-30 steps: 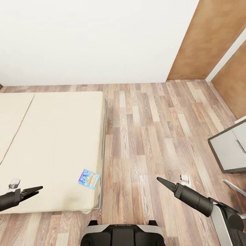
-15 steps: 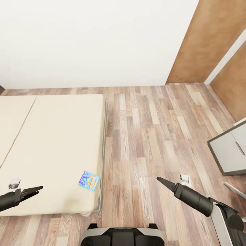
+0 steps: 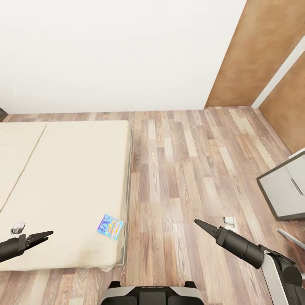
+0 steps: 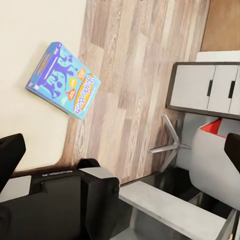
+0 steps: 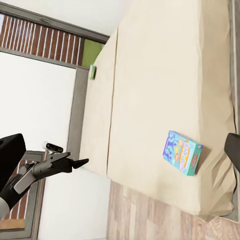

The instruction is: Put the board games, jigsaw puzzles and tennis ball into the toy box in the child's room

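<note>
Lying flat on the bed (image 3: 63, 186), lower centre-left of the head view near the mattress corner: one blue board game (image 3: 110, 226), untouched. A second, green item (image 5: 92, 72) sits far up the bed in the right wrist view, too small to identify. Left gripper (image 3: 42, 236), lower left, fingers wide open, holding nothing, over the mattress and well apart from the game. Right gripper (image 3: 201, 224), lower centre-right, also wide open, empty, over the wood floor (image 3: 182, 161). Cabinet (image 3: 286, 190) at right edge. Progress, as judged: nothing in hand; the blue game is still to be collected.
</note>
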Motion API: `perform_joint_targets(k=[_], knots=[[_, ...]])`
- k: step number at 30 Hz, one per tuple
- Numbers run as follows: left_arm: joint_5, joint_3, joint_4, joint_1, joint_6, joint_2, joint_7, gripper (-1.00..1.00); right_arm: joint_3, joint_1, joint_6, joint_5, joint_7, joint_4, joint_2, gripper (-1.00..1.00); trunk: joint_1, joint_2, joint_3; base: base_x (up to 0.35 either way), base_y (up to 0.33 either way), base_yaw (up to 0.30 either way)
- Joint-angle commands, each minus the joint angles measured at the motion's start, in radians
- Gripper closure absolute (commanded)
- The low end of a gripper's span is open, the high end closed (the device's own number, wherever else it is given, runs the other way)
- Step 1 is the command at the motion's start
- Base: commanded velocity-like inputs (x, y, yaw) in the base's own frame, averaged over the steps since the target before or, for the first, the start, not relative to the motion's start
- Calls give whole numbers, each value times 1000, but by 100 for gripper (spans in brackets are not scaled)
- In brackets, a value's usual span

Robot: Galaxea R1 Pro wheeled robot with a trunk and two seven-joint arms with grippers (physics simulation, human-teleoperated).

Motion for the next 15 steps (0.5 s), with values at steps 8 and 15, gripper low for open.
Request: perform_joint_targets(k=[8, 15], knots=[[0, 0, 0, 0, 2, 0, -4, -100, -1, 0, 4, -1, 1, 0, 0, -100, 1, -1, 12, 0, 0, 0], [1, 0, 0, 0, 1, 0, -4, -100, -1, 0, 4, -2, 1, -1, 0, -100, 1, -1, 24, 0, 0, 0]])
